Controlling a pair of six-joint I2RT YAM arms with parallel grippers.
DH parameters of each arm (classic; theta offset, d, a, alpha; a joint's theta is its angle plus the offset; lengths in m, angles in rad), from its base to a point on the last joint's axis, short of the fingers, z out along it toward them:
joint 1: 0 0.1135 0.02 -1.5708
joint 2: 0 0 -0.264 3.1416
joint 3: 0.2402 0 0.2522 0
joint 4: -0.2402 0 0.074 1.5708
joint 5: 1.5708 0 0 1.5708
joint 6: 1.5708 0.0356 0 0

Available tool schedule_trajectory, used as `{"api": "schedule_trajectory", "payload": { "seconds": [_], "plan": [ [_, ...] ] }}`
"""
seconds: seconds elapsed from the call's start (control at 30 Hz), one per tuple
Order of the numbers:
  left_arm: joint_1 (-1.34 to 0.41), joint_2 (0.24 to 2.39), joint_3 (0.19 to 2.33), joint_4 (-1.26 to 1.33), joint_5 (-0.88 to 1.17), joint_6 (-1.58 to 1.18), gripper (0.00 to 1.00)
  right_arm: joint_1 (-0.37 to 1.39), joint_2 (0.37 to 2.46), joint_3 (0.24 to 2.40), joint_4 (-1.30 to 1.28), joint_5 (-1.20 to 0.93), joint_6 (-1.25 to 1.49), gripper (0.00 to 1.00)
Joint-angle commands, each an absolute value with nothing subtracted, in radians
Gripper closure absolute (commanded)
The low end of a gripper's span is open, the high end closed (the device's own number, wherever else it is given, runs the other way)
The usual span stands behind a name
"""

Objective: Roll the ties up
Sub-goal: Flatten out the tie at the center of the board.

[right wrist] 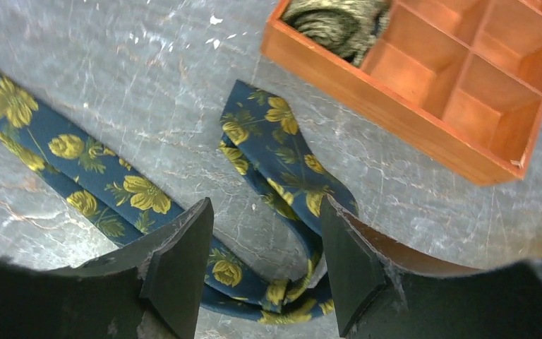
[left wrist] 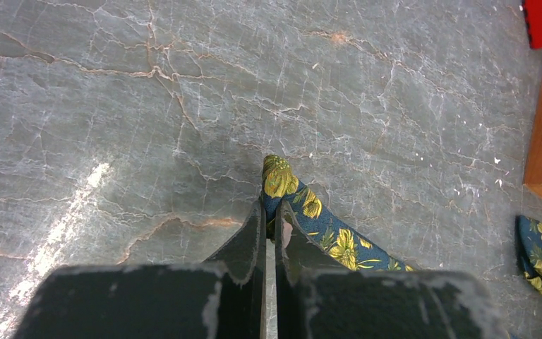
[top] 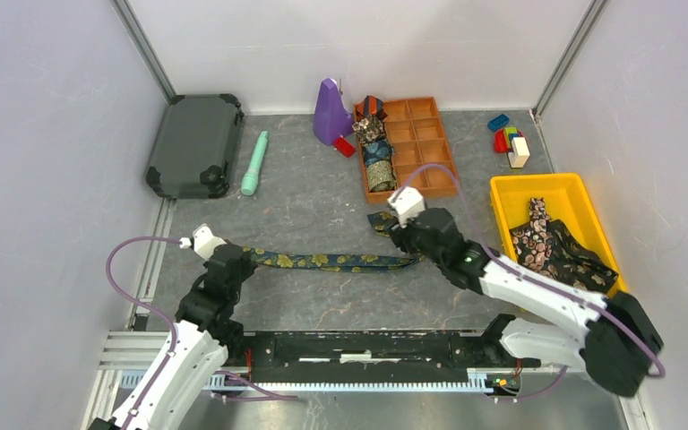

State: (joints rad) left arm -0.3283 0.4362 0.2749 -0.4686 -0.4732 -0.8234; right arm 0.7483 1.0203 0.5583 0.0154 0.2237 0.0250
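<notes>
- So, the navy-gold tie (top: 331, 261) lies flat on the grey table (top: 305, 206), strung out between the two arms, on the near side of the wooden tray (top: 425, 134).
- Its long axis runs pretty much left to right across the top view. The narrow end points at the left arm. The wider end points right and is doubled back on itself in a loose fold near the tray's front corner.
- The left gripper (left wrist: 269, 219) is clamped on the narrow end, with the tip of the fabric poking out just past the fingertips.
- The right gripper (right wrist: 262, 212) is spread wide and gripping nothing, hanging over the fold.
- Handling, my guess: light, thin, totally floppy fabric, probably a bit slick. With no stiffness it'll sag and twist wherever it isn't held or resting on the table. It's not fragile, but a roll will likely spring loose if let go too soon.
- Where I'd grab: pinch across the width right at one end and roll along the long axis while the other end is pinned. I reckon that fold wants straightening first, or the roll comes out lumpy.
- For reference, rolled ties (top: 376, 152) fill the tray's left column, and a black-and-pink tie (top: 555, 246) sits heaped in the yellow bin (top: 537, 184).
</notes>
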Motion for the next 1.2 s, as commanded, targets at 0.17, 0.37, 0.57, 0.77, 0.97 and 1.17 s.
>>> {"api": "schedule_trajectory", "payload": {
  "seconds": [0.17,0.37,0.57,0.77,0.97,1.17],
  "plan": [
    [-0.324,0.419,0.268,-0.415,-0.514,-0.819,0.95,0.904,1.398,0.838,-0.137,0.384,-0.314,0.39],
    [-0.323,0.416,0.266,-0.411,-0.514,-0.813,0.94,0.936,1.604,0.989,-0.225,0.419,-0.381,0.43],
    [-0.324,0.415,0.265,-0.408,-0.504,-0.808,0.94,0.939,1.738,1.059,-0.259,0.452,-0.403,0.49],
    [-0.324,0.409,0.264,-0.406,-0.5,-0.807,0.94,0.94,1.844,1.106,-0.276,0.492,-0.408,0.51],
    [-0.323,0.407,0.262,-0.406,-0.504,-0.807,0.94,0.939,1.902,1.117,-0.272,0.58,-0.423,0.56],
    [-0.324,0.407,0.262,-0.407,-0.505,-0.807,0.94,0.939,1.94,1.118,-0.261,0.653,-0.431,0.68]
  ]
}}
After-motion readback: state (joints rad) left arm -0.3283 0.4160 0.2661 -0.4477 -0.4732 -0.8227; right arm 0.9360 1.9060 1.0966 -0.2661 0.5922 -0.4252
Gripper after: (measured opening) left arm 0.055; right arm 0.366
